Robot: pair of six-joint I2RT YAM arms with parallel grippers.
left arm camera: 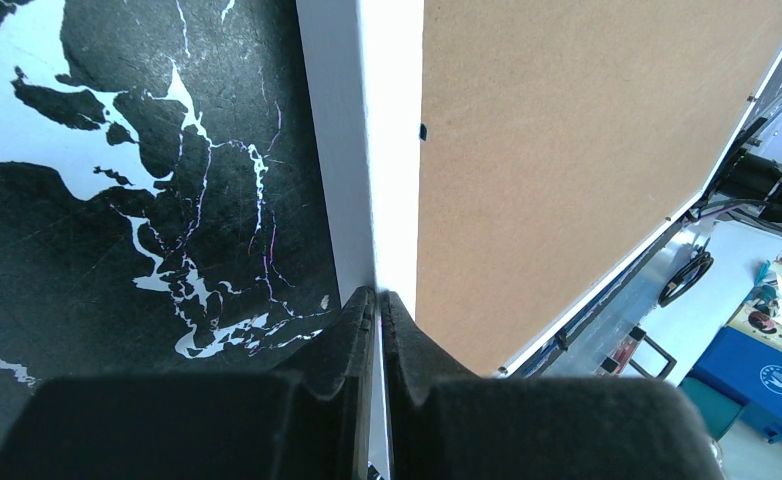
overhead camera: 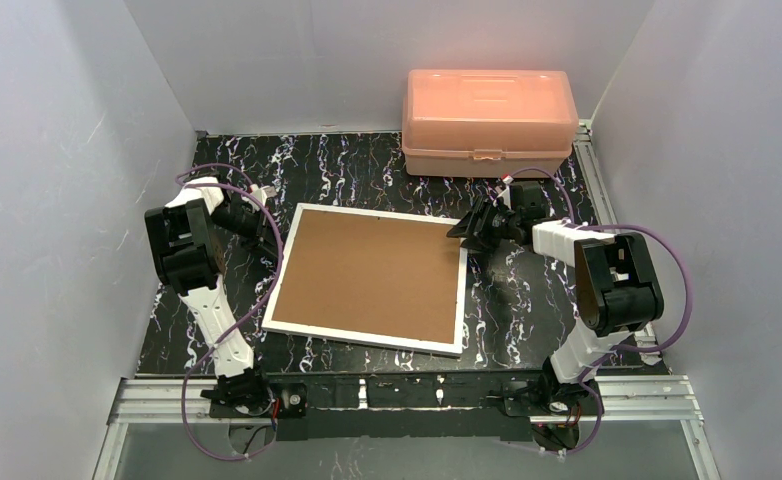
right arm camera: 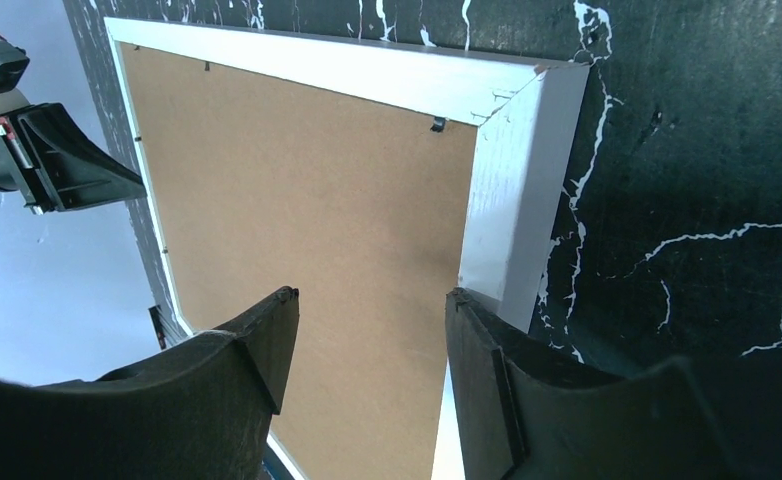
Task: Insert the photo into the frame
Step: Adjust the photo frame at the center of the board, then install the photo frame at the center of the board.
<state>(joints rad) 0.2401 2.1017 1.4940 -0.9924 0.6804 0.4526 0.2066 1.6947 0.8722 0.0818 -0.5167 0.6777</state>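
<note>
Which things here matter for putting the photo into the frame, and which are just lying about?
For the job: white-edged rectangular picture frame, brown board back facing up; left gripper, jaws shut at its edge; right gripper, jaws open over its corner. The photo is not in view.
Lying about: translucent pink plastic lidded box at the back.

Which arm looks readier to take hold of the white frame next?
Right, probably. The right end effector is open, one finger over the backing board, the other over the frame rim near a corner. The left end effector is shut over the opposite rim and would have to open first.
</note>
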